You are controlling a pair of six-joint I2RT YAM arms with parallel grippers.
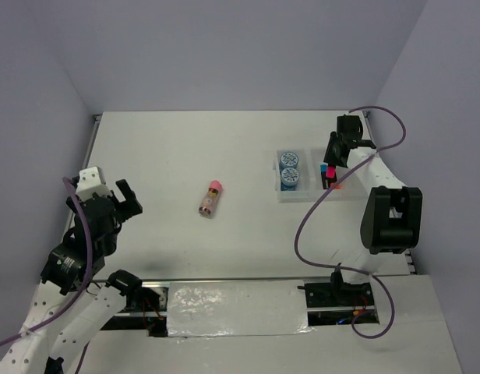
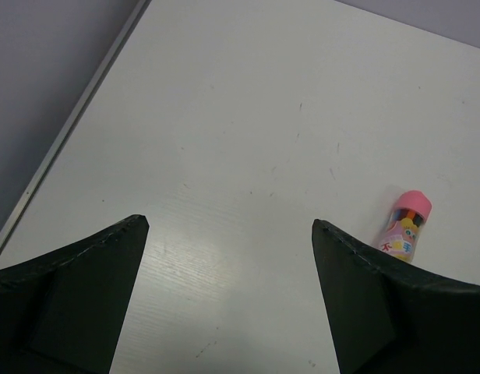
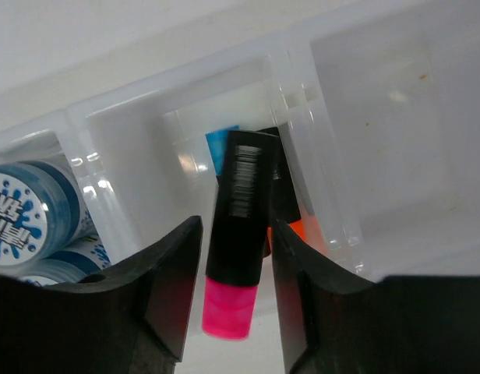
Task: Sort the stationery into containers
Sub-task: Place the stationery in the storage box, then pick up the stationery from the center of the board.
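Note:
The clear three-compartment tray [image 1: 306,191] sits at the right. Two blue jars fill its left compartment and also show in the right wrist view [image 3: 22,218]. My right gripper [image 1: 334,149] [image 3: 236,222] hangs over the middle compartment [image 3: 178,86]. Its jaws closely flank the pink-capped highlighter [image 3: 240,179], which is tilted in the air, with a narrow gap on the left side. The blue [image 3: 221,144] and orange [image 3: 306,230] highlighters lie beneath it. The pink-capped glue stick [image 1: 211,199] [image 2: 406,226] lies mid-table. My left gripper [image 1: 125,201] [image 2: 231,226] is open and empty, left of the glue stick.
The tray's right compartment [image 3: 396,117] holds nothing. The table's left edge rail [image 2: 68,132] runs near my left gripper. The right arm's body [image 1: 390,218] and its purple cable [image 1: 302,226] stand just right of the tray.

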